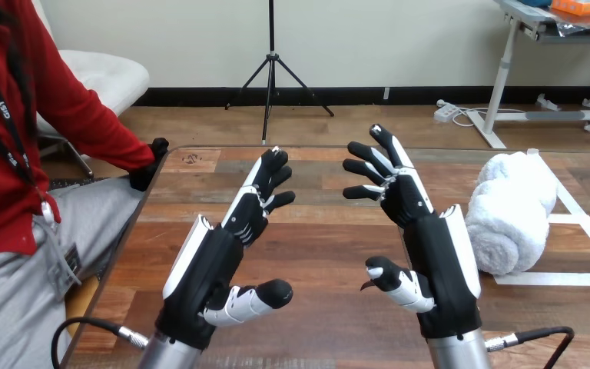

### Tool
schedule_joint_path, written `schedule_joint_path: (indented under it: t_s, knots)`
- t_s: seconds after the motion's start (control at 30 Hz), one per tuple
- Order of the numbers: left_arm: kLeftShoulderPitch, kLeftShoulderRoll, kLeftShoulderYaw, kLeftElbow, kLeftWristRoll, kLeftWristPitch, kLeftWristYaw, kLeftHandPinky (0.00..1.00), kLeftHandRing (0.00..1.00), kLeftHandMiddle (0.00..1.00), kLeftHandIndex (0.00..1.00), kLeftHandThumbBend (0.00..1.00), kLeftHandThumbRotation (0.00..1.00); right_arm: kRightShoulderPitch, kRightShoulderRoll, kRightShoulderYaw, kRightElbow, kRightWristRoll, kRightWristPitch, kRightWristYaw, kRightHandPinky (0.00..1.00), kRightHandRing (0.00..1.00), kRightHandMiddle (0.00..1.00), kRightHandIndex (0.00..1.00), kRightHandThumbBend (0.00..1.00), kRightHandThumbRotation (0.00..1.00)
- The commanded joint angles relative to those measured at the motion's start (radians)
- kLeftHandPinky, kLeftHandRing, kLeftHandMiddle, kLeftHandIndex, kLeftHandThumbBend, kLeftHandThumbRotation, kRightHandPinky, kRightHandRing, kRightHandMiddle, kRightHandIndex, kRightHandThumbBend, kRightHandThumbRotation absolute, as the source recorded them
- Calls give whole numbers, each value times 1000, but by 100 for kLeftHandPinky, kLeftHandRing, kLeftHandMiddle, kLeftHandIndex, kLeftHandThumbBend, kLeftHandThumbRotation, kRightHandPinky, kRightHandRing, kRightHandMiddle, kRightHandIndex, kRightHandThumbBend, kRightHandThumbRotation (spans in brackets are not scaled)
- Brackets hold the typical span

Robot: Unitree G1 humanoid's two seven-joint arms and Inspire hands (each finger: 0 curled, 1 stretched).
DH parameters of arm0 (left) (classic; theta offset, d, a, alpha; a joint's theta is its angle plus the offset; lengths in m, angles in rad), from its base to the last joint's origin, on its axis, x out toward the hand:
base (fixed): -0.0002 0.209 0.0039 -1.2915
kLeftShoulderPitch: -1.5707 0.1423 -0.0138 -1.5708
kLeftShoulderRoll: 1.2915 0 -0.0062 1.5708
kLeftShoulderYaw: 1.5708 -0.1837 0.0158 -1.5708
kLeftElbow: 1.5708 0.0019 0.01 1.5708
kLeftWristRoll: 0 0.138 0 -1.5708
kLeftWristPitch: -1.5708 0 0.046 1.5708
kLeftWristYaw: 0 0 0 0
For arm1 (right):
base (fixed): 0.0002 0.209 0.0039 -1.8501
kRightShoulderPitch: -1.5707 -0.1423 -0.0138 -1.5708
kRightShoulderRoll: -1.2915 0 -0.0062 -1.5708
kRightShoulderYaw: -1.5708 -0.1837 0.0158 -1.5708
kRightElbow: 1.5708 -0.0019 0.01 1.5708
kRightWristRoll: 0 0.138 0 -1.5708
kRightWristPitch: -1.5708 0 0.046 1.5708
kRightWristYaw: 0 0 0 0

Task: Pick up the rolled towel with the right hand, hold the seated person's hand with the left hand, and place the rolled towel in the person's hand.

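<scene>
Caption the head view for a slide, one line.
Left hand and right hand open above the table; rolled towel untouched at right; person's hand at the table's left edge.

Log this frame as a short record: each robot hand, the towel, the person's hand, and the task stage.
left hand: open, over the table, holding nothing
right hand: open, holding nothing, apart from the towel
rolled towel: white, lying on the table to the right of the right hand, untouched
person's hand: at the table's far left corner, apart from both robot hands
task stage: towel not yet picked up, person's hand not yet held
</scene>
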Motion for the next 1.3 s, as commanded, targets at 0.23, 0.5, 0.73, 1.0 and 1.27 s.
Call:
schedule_joint_path:
  t_s: [0.23, 0.5, 0.73, 1.0, 1.27]
  knots:
    - [-12, -13, -6, -76, -123, 26, -140, 90, 98, 100, 100, 100, 71, 4, 22, -23, -56, -16, -7, -33, 68, 83, 89, 95, 100, 84]
    - [-10, -19, 9, -79, -148, 18, -190, 88, 96, 100, 99, 100, 70, 19, 22, -7, -64, 23, -3, -10, 70, 85, 90, 95, 100, 82]
    - [-3, -28, 20, -86, -154, 18, -200, 87, 96, 99, 99, 100, 72, 32, 21, -13, -86, 15, 3, -6, 72, 86, 91, 95, 100, 84]
    - [14, -30, 23, -99, -149, 31, -199, 87, 96, 99, 98, 100, 72, 49, 23, -13, -112, 19, 16, 4, 72, 85, 90, 95, 100, 83]
    - [16, -28, 24, -102, -138, 31, -197, 88, 97, 100, 99, 100, 74, 59, 23, -15, -124, 14, 25, 4, 72, 85, 89, 94, 100, 83]
